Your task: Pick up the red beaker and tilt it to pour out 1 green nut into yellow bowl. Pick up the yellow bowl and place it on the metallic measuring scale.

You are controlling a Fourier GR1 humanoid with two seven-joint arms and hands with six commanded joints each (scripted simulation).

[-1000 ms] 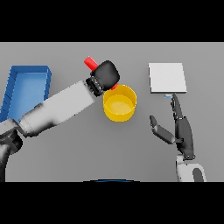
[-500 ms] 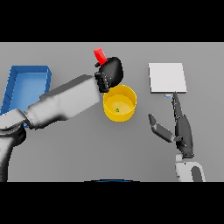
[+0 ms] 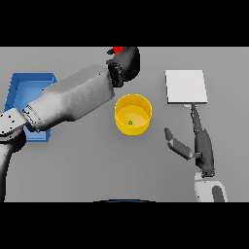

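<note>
The left hand [image 3: 127, 62] is clenched round the red beaker [image 3: 118, 50] at the table's far edge — only a sliver of red shows. Nearer, the round yellow bowl [image 3: 133, 114] holds a small green nut [image 3: 130, 122]. The right hand [image 3: 199, 141] rests with fingers straight near the flat metallic scale [image 3: 186, 86].

Open grey table [image 3: 87, 160] lies between the yellow bowl [image 3: 133, 114] and the right hand [image 3: 197, 143]. The left arm [image 3: 73, 99] spans the bowl's left side, seemingly above the blue tray [image 3: 19, 85]. Beyond the right hand sits the scale [image 3: 186, 86].
</note>
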